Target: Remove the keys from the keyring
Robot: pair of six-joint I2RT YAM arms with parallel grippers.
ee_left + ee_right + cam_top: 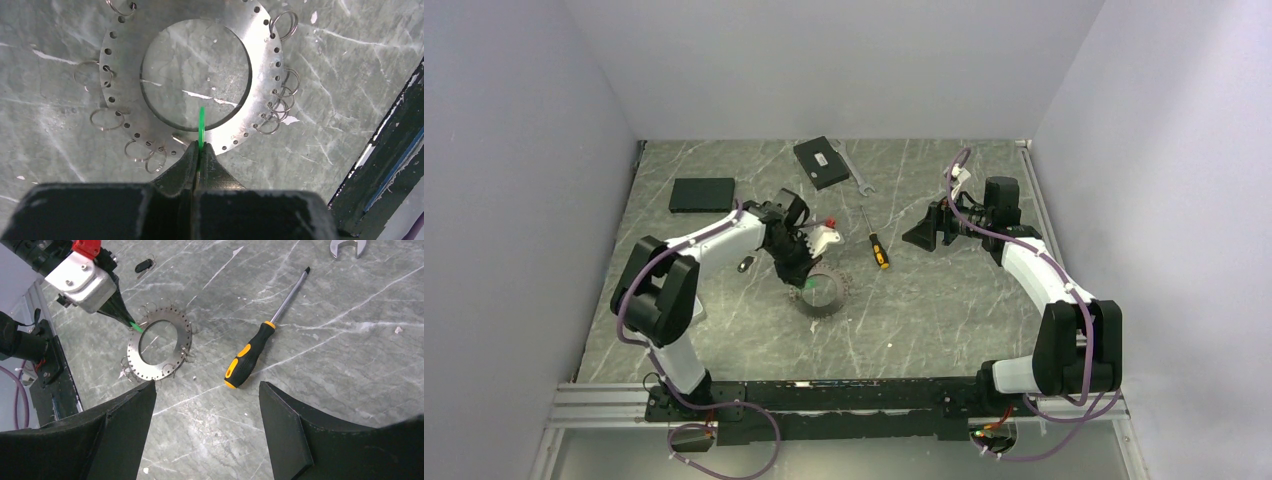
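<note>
The left gripper (200, 147) has its fingers pressed together on the green tag (201, 127). The keyring (125, 65) lies just beyond their tips (keys (283, 24) fringe its rim as small wire loops). The right gripper (206, 385) has its fingers spread, with the screwdriver (247, 357) beyond them.

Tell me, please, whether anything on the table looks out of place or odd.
Nothing is spilled or damaged. One small dark piece lies alone, apart from the keyring, to its left. The left end effector pinches only the green tag, which stands on edge.
</note>
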